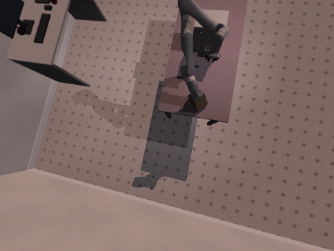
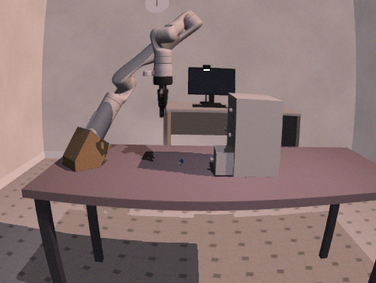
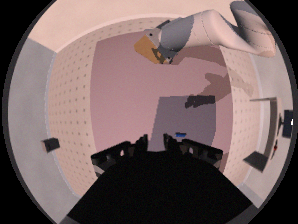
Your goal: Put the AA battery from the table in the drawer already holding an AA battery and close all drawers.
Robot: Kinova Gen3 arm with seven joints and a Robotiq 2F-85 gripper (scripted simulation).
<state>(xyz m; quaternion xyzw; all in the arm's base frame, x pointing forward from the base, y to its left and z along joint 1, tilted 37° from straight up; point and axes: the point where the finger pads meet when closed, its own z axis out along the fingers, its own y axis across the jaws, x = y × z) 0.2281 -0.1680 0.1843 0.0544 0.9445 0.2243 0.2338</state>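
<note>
The small AA battery [image 2: 180,161] with a blue end lies on the table, to the left of the white chest [image 2: 254,134]. It also shows in the top view [image 1: 197,65] and as a blue speck in the wrist view [image 3: 178,135]. The chest's bottom drawer [image 2: 222,163] stands pulled out a short way to the left; the two upper drawers look pushed in. What the drawers hold is hidden. My gripper [image 2: 161,113] points straight down, high above the table and a little left of the battery. Its fingers stand partly apart with nothing between them.
The arm's brown base block [image 2: 83,149] sits at the table's left end. A desk with a dark monitor [image 2: 211,83] stands behind the table. The table's front edge runs close in front of the chest.
</note>
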